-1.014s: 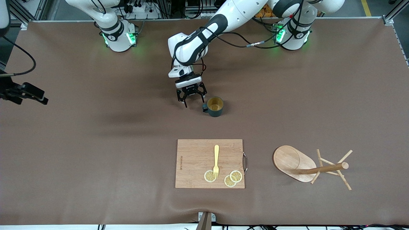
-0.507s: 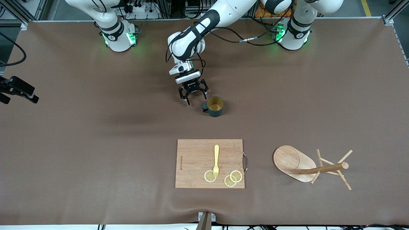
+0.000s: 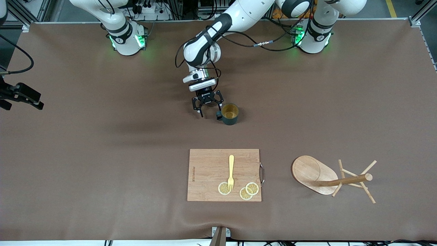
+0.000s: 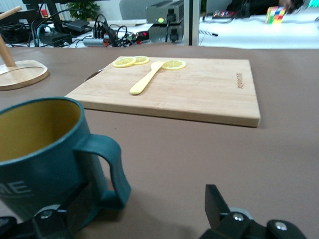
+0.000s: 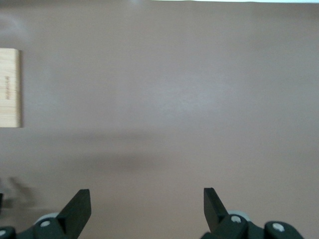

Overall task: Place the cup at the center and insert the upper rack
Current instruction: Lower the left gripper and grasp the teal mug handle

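Observation:
The dark teal cup point(image 3: 229, 113) stands upright on the brown table mat, its yellowish inside showing and its loop handle point(image 3: 219, 117) turned toward the right arm's end. My left gripper point(image 3: 210, 112) is open and low beside the cup. In the left wrist view the cup point(image 4: 40, 144) is close and its handle point(image 4: 112, 174) lies between the spread fingers of the left gripper point(image 4: 147, 201), untouched. The wooden mug tree point(image 3: 327, 177) stands upright on its base, nearer the front camera, toward the left arm's end. My right gripper point(image 5: 147, 204) is open and empty, high over bare mat.
A wooden cutting board point(image 3: 211, 171) lies nearer the front camera than the cup, with a yellow fork point(image 3: 231, 172) and lemon slices point(image 3: 248, 191) on it. The board point(image 4: 199, 84) and the mug tree's base point(image 4: 22, 74) show in the left wrist view.
My left gripper has stayed low beside the cup's handle, still open. The cup and mug tree have not moved.

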Controlling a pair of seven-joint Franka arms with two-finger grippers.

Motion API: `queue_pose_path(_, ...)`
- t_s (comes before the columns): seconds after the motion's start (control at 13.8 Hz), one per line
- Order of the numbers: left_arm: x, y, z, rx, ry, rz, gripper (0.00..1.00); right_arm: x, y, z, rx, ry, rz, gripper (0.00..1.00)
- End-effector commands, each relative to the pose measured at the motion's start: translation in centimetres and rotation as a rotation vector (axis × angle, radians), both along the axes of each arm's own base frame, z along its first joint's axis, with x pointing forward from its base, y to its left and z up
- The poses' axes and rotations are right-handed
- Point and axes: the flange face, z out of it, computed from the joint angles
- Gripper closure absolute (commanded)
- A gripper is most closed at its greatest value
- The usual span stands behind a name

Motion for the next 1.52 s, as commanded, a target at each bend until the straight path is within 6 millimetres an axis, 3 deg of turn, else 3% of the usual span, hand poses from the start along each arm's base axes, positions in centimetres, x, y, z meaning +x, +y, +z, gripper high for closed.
queue_pose_path(0.0,0.0,-0.3,-1.1,-0.021,-0.068,-0.018,0.00,-0.1,1.4,0.8,-0.036,0.026,0.019,0.00)
queue_pose_path(0.29,0.3,-0.1,-1.3,-0.015,-0.072,-0.019,0.00,-0.5,1.8,2.2,-0.007,0.023,0.028,0.00)
queue_pose_path(0.8,1.2,-0.4,-1.3,-0.032,-0.081,0.000,0.00,-0.4,1.0,2.1,0.003,0.023,0.015,0.00)
queue_pose_path(0.94,1.4,-0.3,-1.4,-0.032,-0.081,0.004,0.00,-0.4,1.9,2.5,-0.016,0.017,0.026,0.00)
queue_pose_path(1.16,1.5,-0.1,-1.6,-0.042,-0.083,0.012,0.00,-0.5,0.0,3.1,-0.010,0.006,-0.002,0.00)
queue_pose_path(1.45,1.7,0.1,-1.8,-0.061,-0.089,0.026,0.00,-0.5,-0.5,3.1,-0.011,0.006,-0.010,0.00)
